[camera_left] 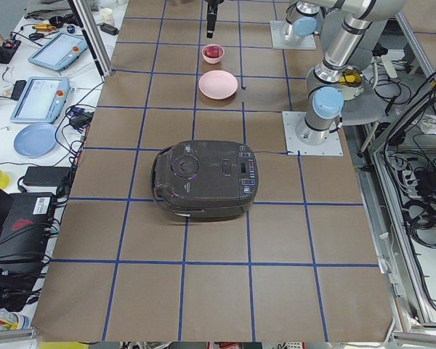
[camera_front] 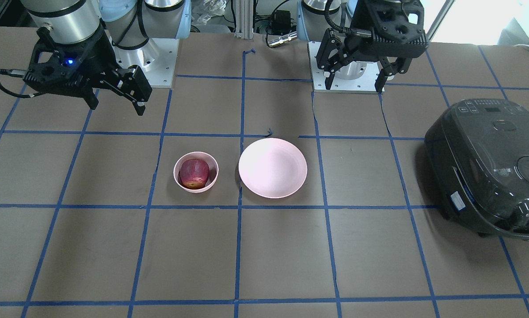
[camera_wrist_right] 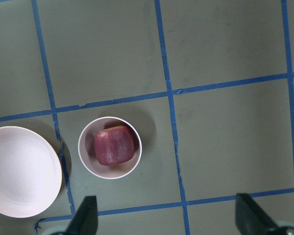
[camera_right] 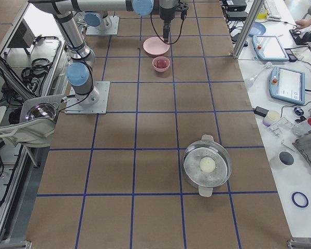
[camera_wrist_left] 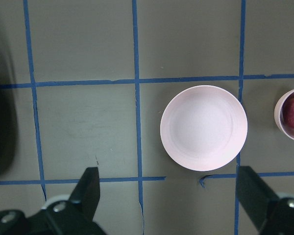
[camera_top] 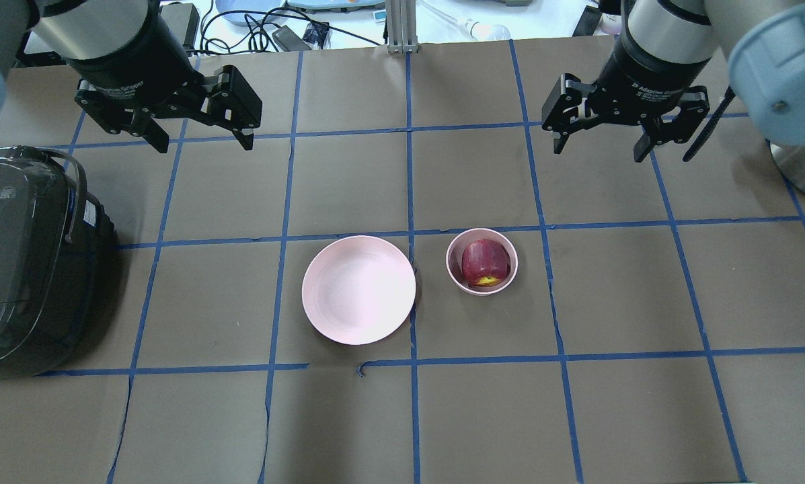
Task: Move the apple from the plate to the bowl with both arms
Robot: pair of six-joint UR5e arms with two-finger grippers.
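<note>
The dark red apple [camera_front: 194, 173] [camera_top: 484, 262] lies inside the small deep pink bowl [camera_front: 174, 173] [camera_top: 452, 262]. The wide pale-pink plate [camera_front: 273, 168] [camera_top: 358, 289] is empty and stands right beside the bowl, on the left-arm side. My left gripper [camera_top: 204, 144] [camera_front: 355, 85] is open and empty, raised over the table well back from the plate. My right gripper [camera_top: 598, 152] [camera_front: 117, 108] is open and empty, raised well back from the bowl. The right wrist view shows the apple [camera_wrist_right: 115, 145] in the bowl [camera_wrist_right: 83, 152]. The left wrist view shows the plate [camera_wrist_left: 203, 128].
A black rice cooker [camera_top: 19, 262] [camera_front: 489, 168] stands on the table on the left arm's side. A steel pot [camera_right: 207, 165] holding a white ball stands far along the table on the right arm's side. Blue tape lines grid the brown tabletop.
</note>
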